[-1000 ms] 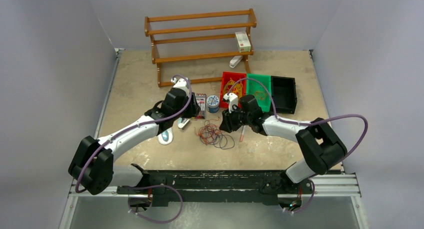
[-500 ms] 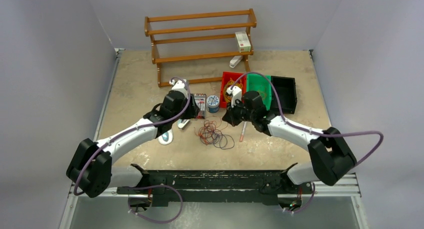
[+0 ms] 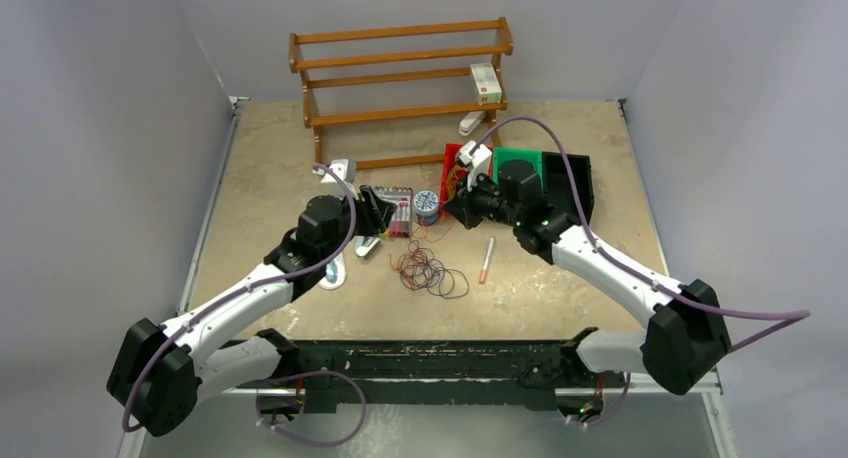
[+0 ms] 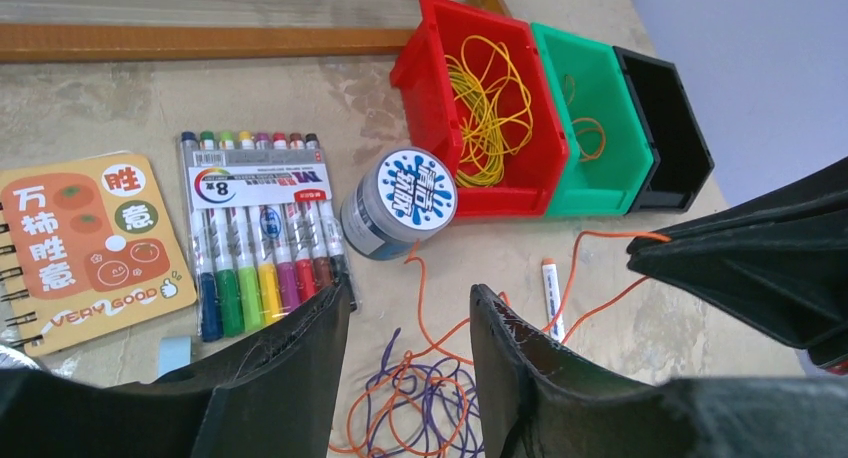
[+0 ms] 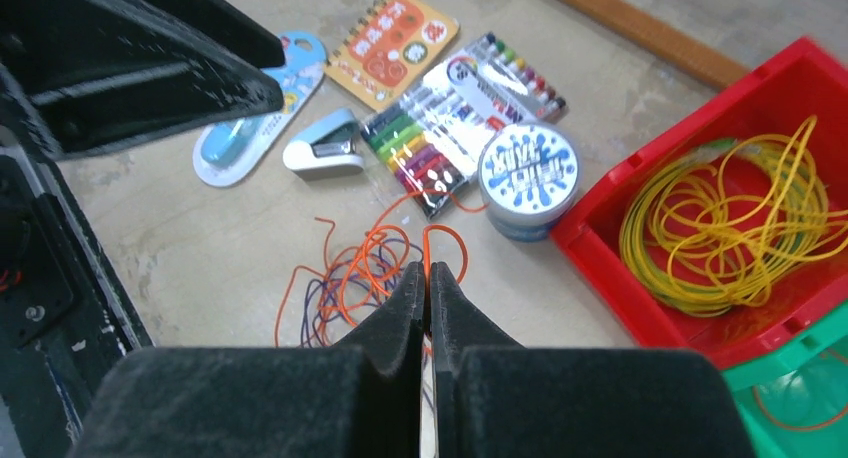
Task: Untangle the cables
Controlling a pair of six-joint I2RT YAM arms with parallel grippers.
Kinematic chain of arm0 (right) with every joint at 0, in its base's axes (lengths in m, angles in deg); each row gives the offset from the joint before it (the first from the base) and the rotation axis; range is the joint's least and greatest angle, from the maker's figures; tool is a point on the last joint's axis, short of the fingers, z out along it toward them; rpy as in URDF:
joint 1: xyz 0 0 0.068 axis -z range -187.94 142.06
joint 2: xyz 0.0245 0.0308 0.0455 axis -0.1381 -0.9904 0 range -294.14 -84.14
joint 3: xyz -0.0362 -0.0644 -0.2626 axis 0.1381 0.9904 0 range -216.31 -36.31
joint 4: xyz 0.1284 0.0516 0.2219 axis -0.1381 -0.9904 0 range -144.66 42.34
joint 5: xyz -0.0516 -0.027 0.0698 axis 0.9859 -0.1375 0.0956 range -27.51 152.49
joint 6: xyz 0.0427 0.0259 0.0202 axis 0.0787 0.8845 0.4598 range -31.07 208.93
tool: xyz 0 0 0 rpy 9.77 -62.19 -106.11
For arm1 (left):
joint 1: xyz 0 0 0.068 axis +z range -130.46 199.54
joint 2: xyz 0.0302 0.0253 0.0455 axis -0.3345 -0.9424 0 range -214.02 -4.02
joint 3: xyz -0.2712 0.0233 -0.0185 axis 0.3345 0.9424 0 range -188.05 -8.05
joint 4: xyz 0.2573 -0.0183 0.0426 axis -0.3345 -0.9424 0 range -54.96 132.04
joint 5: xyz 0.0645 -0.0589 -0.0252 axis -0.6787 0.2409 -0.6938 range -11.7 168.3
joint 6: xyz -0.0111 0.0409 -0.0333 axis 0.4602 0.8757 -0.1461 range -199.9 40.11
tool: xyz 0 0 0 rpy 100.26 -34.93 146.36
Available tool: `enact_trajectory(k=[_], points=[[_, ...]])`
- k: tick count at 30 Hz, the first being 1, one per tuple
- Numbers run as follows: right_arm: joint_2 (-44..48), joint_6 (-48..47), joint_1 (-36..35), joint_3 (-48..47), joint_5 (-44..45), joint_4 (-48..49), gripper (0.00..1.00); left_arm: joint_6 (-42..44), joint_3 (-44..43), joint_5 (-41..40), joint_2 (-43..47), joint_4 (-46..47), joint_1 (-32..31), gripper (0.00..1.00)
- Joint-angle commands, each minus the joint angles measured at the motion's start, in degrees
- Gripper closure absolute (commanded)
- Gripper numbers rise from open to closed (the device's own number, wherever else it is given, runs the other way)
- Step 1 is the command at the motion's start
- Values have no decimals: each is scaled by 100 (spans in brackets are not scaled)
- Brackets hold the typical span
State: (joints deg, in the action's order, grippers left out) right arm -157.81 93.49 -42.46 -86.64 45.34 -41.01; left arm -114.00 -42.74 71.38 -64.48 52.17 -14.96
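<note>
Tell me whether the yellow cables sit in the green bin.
No: the yellow cables lie coiled inside the red bin, beside the green bin.

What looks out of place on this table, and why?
An orange and purple cable tangle sprawls loose on the table, unlike the yellow cables sorted in the red bin. One orange cable stretches up into the shut right claw. A lone marker lies apart from the marker pack.
</note>
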Motion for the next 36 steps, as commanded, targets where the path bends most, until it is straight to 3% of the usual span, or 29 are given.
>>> enact_trajectory(k=[1,11,26,36], points=[[379,-144,-37,-687,179,-161,100,-94,115,-75,151,618,40,52],[756,-107,-37,-1298,622,-354,100,-246,316,21,-12,832,42,52],[962,-131,-37,-1880,1497,-298,100,-518,584,1117,-1000,1795,12,52],[842,189,-37,-1902,1873,-133,100,-508,1066,1067,-1288,2471,-558,51]])
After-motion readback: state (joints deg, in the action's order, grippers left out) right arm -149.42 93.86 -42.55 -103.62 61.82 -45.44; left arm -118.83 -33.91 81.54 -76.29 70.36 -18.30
